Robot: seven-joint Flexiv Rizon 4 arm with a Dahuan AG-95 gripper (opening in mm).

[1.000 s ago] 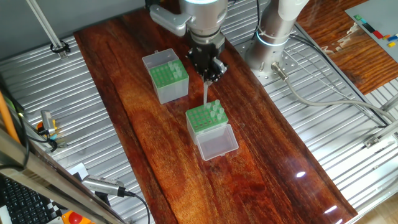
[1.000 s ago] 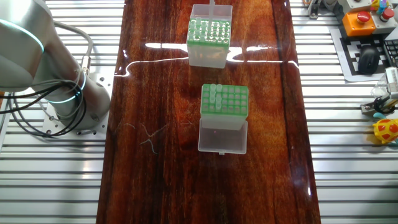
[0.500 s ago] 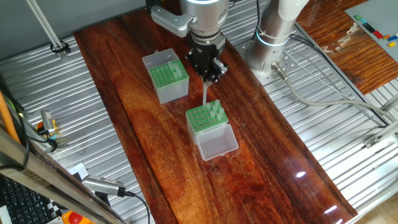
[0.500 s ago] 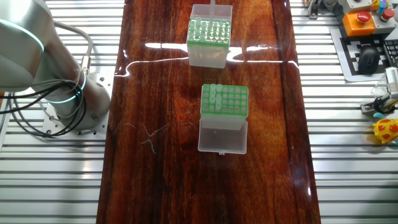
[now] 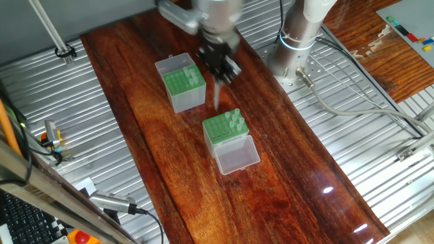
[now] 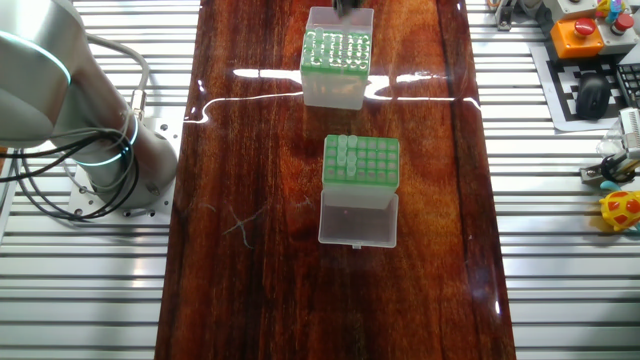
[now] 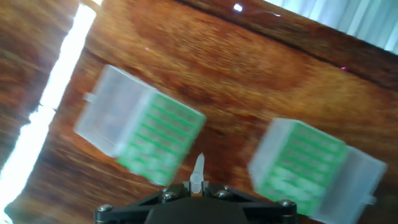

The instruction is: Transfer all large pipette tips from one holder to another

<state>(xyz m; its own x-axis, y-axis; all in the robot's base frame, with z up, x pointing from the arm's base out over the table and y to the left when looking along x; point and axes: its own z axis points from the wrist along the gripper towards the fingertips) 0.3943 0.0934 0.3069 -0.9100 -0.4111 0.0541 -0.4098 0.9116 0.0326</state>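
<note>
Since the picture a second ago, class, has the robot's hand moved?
Yes. The hand, gripping a tip, has shifted left and up-frame, off the clear-sided holder toward the other clear-sided holder.

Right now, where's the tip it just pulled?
Pinched in the gripper, the tip hangs in the air between the two boxes, above the wooden table.

Blurred gripper (image 5: 218,68) pinching pipette tip (image 5: 216,97), between two green-topped holders

Place: a robotics lab bench
Surface: a dark wooden board (image 6: 250,150) is lying on ribbed aluminium rails (image 5: 81,122); the arm's base (image 6: 110,175) is standing bolted at the left
Gear: cables (image 5: 352,102) are trailing right; an orange stop button (image 6: 580,30) is sitting far right
</note>
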